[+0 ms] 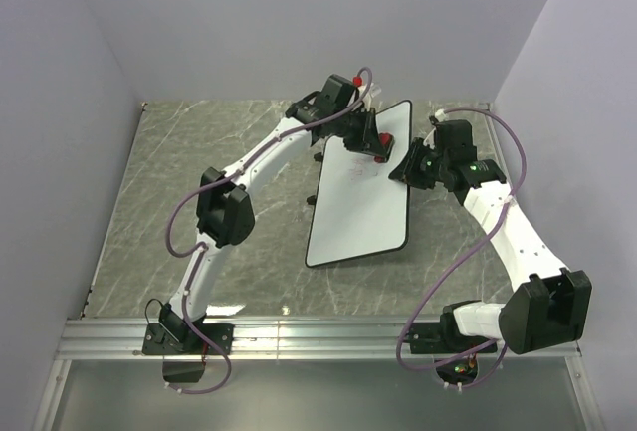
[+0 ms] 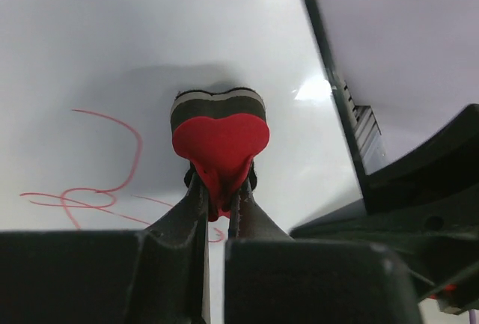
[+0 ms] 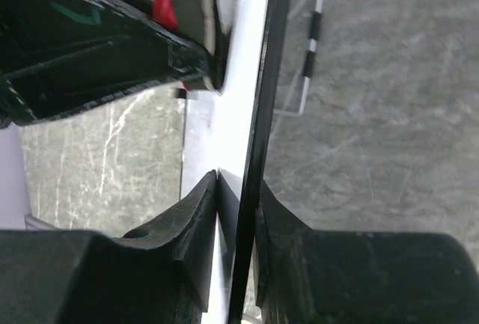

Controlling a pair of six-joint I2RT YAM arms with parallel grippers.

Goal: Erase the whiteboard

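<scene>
The whiteboard (image 1: 360, 202) is held tilted above the marble table, long side running away from me, with red scribbles (image 2: 97, 189) near its far end. My left gripper (image 1: 376, 142) is shut on the small red eraser (image 2: 221, 141) and presses its felt side onto the board's far right part. My right gripper (image 1: 406, 166) is shut on the board's right edge; in the right wrist view the black frame (image 3: 258, 137) runs between its fingers (image 3: 194, 212). The eraser and left gripper also show in the right wrist view (image 3: 168, 10).
Grey walls close in the table on the left, far and right sides. A small black foot (image 1: 312, 199) sticks out at the board's left edge. A wire stand (image 3: 310, 47) shows beyond the board's edge. An aluminium rail (image 1: 318, 336) runs along the near edge.
</scene>
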